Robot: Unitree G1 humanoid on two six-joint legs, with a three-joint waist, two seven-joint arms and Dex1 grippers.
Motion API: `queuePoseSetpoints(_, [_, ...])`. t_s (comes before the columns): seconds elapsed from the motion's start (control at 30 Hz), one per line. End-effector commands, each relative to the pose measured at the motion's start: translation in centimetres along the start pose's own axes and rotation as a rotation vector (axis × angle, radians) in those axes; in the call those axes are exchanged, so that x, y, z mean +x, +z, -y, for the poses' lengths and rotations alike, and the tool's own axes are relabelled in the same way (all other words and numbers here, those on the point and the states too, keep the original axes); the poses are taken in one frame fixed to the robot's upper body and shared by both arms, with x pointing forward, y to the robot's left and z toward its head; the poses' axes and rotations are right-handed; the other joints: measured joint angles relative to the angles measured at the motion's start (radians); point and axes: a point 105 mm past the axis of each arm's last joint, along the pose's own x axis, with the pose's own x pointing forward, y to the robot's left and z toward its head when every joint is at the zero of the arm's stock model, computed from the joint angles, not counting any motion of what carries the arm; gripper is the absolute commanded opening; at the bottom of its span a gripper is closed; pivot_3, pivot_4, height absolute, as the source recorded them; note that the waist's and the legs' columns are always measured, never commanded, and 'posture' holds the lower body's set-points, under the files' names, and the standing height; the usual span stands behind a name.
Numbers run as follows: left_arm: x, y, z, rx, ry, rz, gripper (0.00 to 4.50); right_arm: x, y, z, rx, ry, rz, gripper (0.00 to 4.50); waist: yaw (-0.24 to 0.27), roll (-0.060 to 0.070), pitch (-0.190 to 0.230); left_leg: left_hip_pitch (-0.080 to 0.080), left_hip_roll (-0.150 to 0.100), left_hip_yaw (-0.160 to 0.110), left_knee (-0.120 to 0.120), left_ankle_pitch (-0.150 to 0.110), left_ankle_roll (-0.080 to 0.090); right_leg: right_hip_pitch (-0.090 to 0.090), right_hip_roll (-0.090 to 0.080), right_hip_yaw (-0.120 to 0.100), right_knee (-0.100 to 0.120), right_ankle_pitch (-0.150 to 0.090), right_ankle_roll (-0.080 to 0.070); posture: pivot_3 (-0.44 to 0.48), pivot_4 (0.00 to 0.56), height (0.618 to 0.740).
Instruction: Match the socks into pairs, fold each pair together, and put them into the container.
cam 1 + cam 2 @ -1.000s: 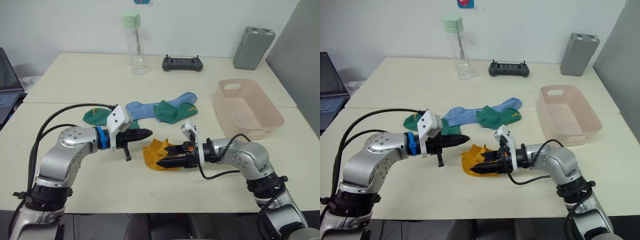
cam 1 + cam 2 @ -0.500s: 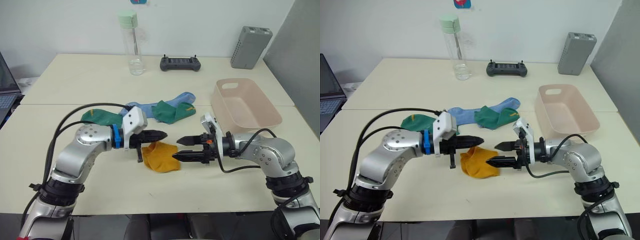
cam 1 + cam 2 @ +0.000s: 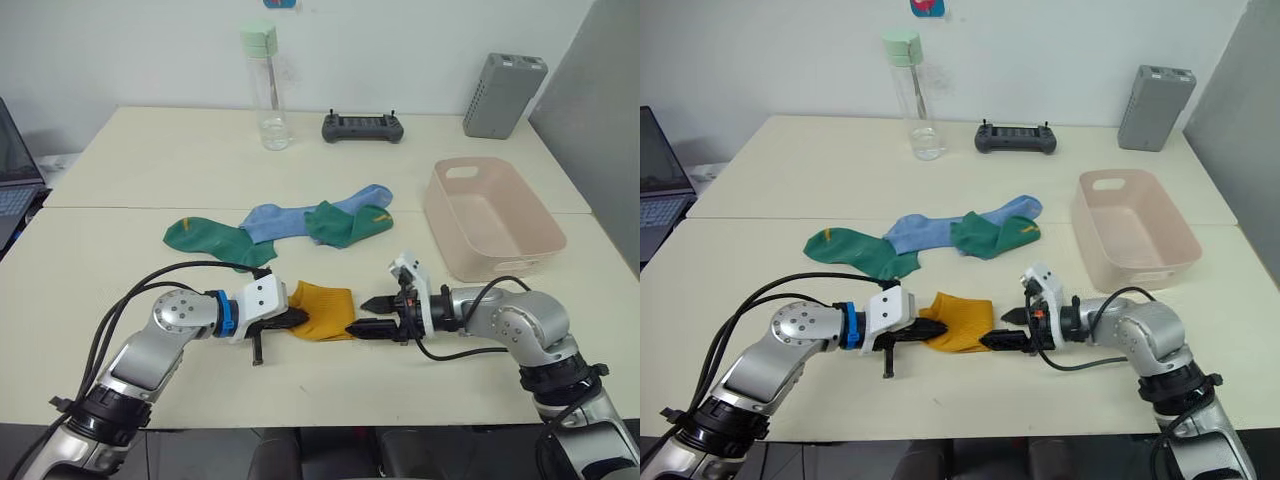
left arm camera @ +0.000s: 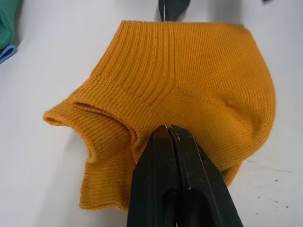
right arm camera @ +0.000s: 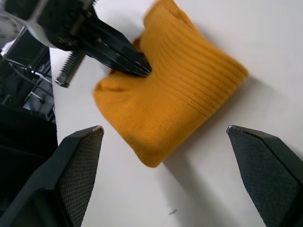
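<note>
Left wrist view has the left gripper (image 4: 169, 130) with its jaws pinched together on the edge of the folded yellow socks (image 4: 189, 80), the layers under the fingers hidden. The right gripper (image 3: 367, 316) sits just beside the bundle's other end, jaws spread wide and empty. Green and blue socks (image 3: 300, 222) overlap behind, edges partly covered. The bin (image 3: 497, 262) stands to the right.

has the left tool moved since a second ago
Yes. The left tool has dropped back toward the robot, away from the green sock it hovered over, and is now shut on the yellow socks.
</note>
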Motion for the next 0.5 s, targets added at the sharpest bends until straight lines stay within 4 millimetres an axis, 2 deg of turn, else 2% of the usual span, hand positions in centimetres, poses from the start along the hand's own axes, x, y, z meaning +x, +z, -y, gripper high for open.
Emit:
queuePoseSetpoints(0.03, [-0.1, 0.0, 0.5, -0.003, -0.010, -0.005, 0.00, 1.2, 0.6, -0.2, 0.067, 0.036, 0.023, 4.47, -0.008, 0.000, 0.000, 0.001, 0.000, 0.000, 0.000, 0.000, 0.000, 0.000, 0.000, 0.000, 0.000, 0.000, 0.000, 0.000, 0.150, 0.740])
queuePoseSetpoints(0.27, [-0.3, -0.2, 0.7, 0.004, -0.011, -0.020, 0.00, 3.7, 2.2, -1.1, 0.200, 0.137, 0.074, 4.47, -0.023, 0.000, 0.000, 0.001, 0.000, 0.000, 0.000, 0.000, 0.000, 0.000, 0.000, 0.000, 0.001, 0.001, 0.001, 0.000, 0.150, 0.740])
queuePoseSetpoints(0.47, [-0.3, 0.0, 0.5, -0.005, 0.002, -0.008, 0.00, 5.0, 2.0, -1.6, 0.144, 0.152, 0.042, 4.47, -0.024, 0.000, 0.000, 0.000, 0.000, 0.000, -0.001, 0.000, 0.000, 0.000, 0.000, -0.001, 0.000, 0.000, 0.000, 0.000, 0.150, 0.740])
queuePoseSetpoints(0.5, [-0.4, 0.0, 0.5, -0.008, 0.004, -0.008, 0.00, 5.2, 1.7, -1.5, 0.122, 0.145, 0.032, 4.30, -0.024, 0.000, 0.000, 0.000, 0.000, 0.000, -0.001, 0.000, 0.000, 0.000, 0.000, -0.001, 0.000, 0.000, 0.000, 0.000, 0.150, 0.740])
